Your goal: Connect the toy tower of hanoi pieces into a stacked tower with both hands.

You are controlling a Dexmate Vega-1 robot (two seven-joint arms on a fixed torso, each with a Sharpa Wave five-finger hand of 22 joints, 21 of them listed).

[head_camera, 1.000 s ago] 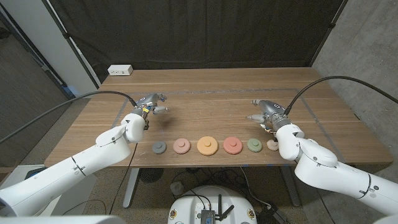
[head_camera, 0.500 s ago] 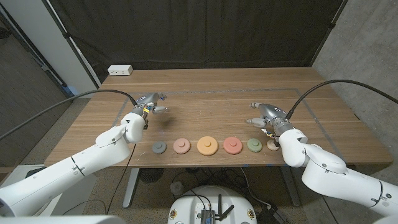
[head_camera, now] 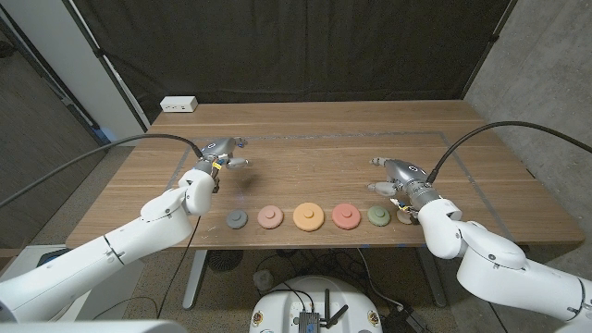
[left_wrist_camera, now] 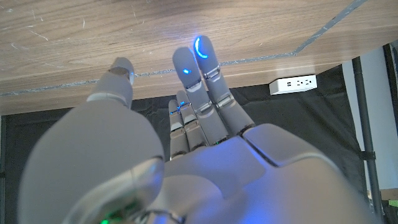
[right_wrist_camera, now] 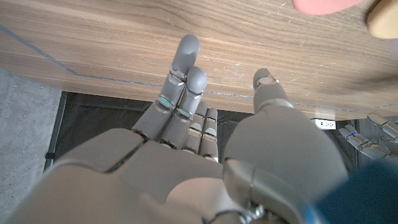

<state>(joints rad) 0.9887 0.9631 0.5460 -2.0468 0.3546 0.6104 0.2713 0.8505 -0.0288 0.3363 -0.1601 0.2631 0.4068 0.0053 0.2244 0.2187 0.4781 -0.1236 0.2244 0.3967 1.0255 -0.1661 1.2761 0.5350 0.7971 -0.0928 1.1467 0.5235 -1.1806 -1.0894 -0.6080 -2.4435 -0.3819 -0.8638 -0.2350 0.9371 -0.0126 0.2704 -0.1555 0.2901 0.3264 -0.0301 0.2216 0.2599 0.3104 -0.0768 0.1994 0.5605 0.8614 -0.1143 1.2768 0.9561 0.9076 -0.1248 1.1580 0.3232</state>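
Beige piece [head_camera: 405,215] half-hidden by right hand [head_camera: 396,176].

Head view evenly lit from above, sharp, w/ soft short shadows under the discs [head_camera: 308,216] on the wooden table [head_camera: 314,148]; dark curtain [head_camera: 296,46] behind soaks up light, slight wide-angle bend at edges. Wrist views: near parts of left hand [left_wrist_camera: 186,155] and right hand [right_wrist_camera: 186,168] blurred, out of focus. Blue LED glow on left fingertips [left_wrist_camera: 200,48].

You see a wooden surface [head_camera: 305,148] with a black curtain [head_camera: 296,46] hanging behind it. A white power strip [head_camera: 178,104] lies at its far left corner, and a grey concrete wall [head_camera: 541,65] stands on the right.
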